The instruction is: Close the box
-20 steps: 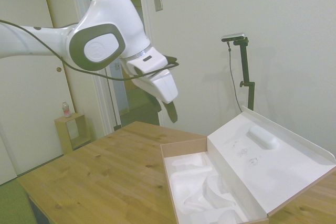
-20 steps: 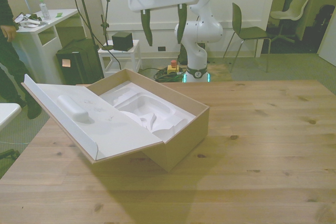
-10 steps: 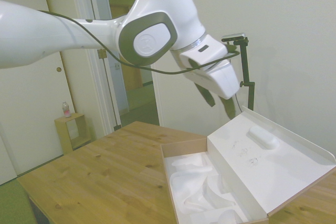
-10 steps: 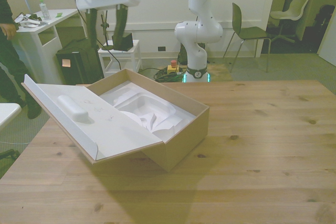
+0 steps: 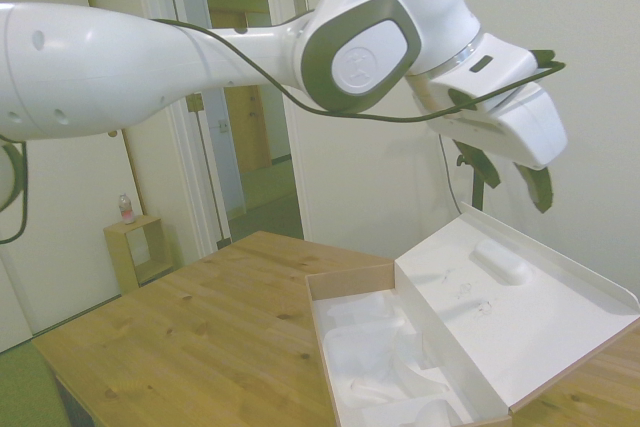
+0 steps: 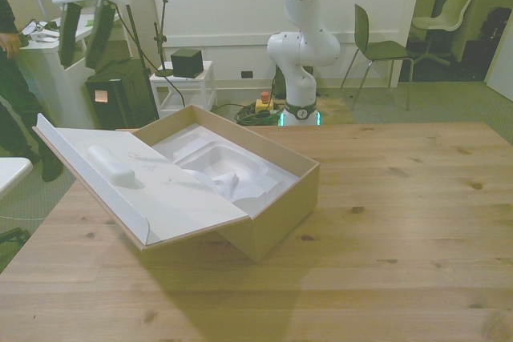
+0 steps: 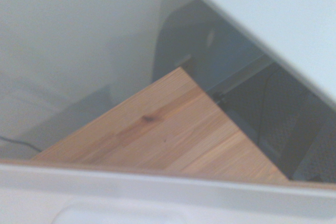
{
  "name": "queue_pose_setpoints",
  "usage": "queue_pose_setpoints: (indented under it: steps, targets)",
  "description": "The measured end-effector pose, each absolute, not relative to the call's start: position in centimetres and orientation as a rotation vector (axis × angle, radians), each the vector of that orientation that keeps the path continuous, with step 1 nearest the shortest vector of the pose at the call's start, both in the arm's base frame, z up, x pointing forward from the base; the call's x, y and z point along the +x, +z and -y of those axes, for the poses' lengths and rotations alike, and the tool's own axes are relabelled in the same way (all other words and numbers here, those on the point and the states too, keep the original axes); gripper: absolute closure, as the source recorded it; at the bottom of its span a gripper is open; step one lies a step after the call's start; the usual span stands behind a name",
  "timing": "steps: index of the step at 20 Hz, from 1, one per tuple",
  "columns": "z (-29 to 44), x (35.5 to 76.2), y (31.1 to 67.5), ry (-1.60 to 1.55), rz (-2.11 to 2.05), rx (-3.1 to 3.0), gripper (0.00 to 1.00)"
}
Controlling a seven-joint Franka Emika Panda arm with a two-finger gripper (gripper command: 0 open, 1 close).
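One box (image 6: 264, 222) lies on the wooden bench (image 6: 401, 230), towards the front view's left and set at an angle to the bench edges, brown on the outside with a moulded white foam insert (image 6: 228, 172) filling its base. Its wide lid (image 6: 132, 186) stands open, hinged along the long side and leaning outward towards the front view's left, its white inner face turned up and an oblong bump (image 5: 500, 262) showing on it. Above and beyond the lid's outer edge hangs the tool (image 6: 78, 34), well clear of the cardboard and touching nothing; its two dark fingers (image 6: 67, 34) point downward and stand apart, with nothing between them. In the side view the tool (image 5: 510, 179) hangs over the lid's far rim, higher than the bump. The wrist camera catches a strip of white lid edge (image 7: 157, 192) close by, blurred, with bare bench wood (image 7: 168, 129) past it. Farther back, at the front view's left edge, a person's dark sleeve (image 6: 6, 14) shows beside a white side table (image 6: 56, 54).
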State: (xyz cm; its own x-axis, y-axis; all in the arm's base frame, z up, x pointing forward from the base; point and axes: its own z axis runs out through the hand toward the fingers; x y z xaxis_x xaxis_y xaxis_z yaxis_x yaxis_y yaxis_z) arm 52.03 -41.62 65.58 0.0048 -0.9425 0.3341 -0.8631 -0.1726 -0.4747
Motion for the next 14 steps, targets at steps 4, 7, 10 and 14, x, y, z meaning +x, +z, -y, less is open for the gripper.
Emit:
queue_pose_setpoints:
  steps: [4,7,10,14]
  targets:
    - [44.8,53.5,64.9,-0.951,-1.976,-2.122,0.0]
    - [46.8,54.7,63.7,-0.97,-1.998,-2.124,0.0]
    - [47.9,56.0,62.7,-0.975,-1.999,-2.122,0.0]
    - [49.2,57.0,61.7,-0.955,-2.011,-2.114,0.0]
